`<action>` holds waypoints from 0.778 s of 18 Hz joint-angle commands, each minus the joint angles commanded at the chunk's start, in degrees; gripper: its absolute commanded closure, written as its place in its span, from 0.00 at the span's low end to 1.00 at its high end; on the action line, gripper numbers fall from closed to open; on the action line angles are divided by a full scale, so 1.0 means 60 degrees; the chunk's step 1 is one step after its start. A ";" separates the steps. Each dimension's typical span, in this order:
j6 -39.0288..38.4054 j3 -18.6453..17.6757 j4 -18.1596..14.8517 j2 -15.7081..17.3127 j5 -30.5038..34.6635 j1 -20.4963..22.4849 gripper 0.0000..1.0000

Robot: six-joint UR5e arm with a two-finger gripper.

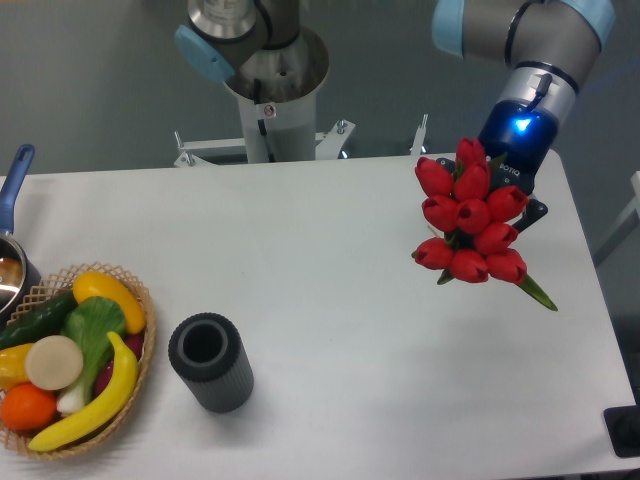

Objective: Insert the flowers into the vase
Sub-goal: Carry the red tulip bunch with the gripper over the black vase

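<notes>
The table [330, 300], a white rectangular surface, lay nearest the camera and filled most of the view; its near edge ran along the bottom of the frame and its right edge slanted down past the arm. A broad bare stretch of tabletop lay between the left-hand items and the right side.

The arm [535, 60] entered from the upper right, with a blue light lit on its wrist. The gripper [500, 200] was largely hidden behind the flowers [470, 225]; the bunch hung at its tip, clear above the table near the far right edge, so the gripper appeared to be holding the stems, although the fingers themselves could not be made out. The red buds faced the camera and one green leaf pointed down to the right.

The wicker basket [135, 395] stood at the near left corner, holding a banana [95, 405] and other fruit and vegetables, its rim cut by the left frame edge.

The vase [210, 362] stood upright just right of the basket, close to it but apart, mouth open upward, well apart from the flowers.

A blue-handled pot [14, 255] sat at the left edge, partly out of frame.
</notes>
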 joint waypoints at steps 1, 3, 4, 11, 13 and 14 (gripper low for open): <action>0.0000 0.0000 0.0000 0.0000 0.0000 0.0000 0.76; 0.0029 -0.0146 0.0015 0.0073 0.0000 -0.0029 0.76; -0.0014 -0.0088 0.0000 0.0088 0.0000 -0.0029 0.76; -0.0058 -0.0015 0.0015 0.0088 -0.0290 -0.0205 0.76; -0.0029 -0.0044 0.0073 0.0059 -0.1066 -0.0307 0.76; -0.0029 -0.0058 0.0189 0.0015 -0.1229 -0.0337 0.76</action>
